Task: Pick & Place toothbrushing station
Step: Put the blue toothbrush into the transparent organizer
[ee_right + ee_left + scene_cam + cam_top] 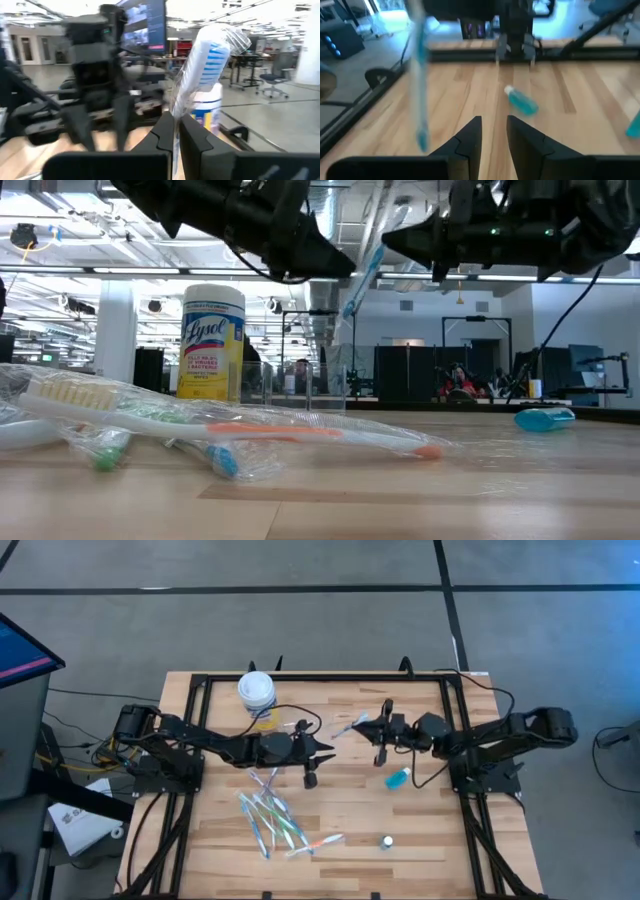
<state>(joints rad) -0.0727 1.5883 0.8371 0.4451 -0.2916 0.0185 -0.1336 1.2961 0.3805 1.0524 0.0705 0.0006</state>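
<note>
My right gripper [176,131] is shut on a plastic-wrapped toothbrush [346,727] with white and blue bristles, held above the table's middle. My left gripper [494,131] faces it from the left, open, with nothing between its fingers; the brush [419,75] hangs just beside it. Several more wrapped toothbrushes [275,820] lie in a loose pile toward the near edge. A small clear cup [300,726] stands behind the left arm. The blue tube [398,778] lies on its side under the right arm. My right gripper pinches the wrapped toothbrush between its two fingers on the handle just below the head [176,112]. The fingers come about level from the table's right side and lie across the brush. The head [210,55] stands above them; the handle [350,300] slants down, clear of the table.
A yellow canister with a white lid [257,692] stands at the far left. A small white and blue piece [386,841] lies near the front right. A black frame [200,680] borders the wooden table top. Bare wood shows at the near right.
</note>
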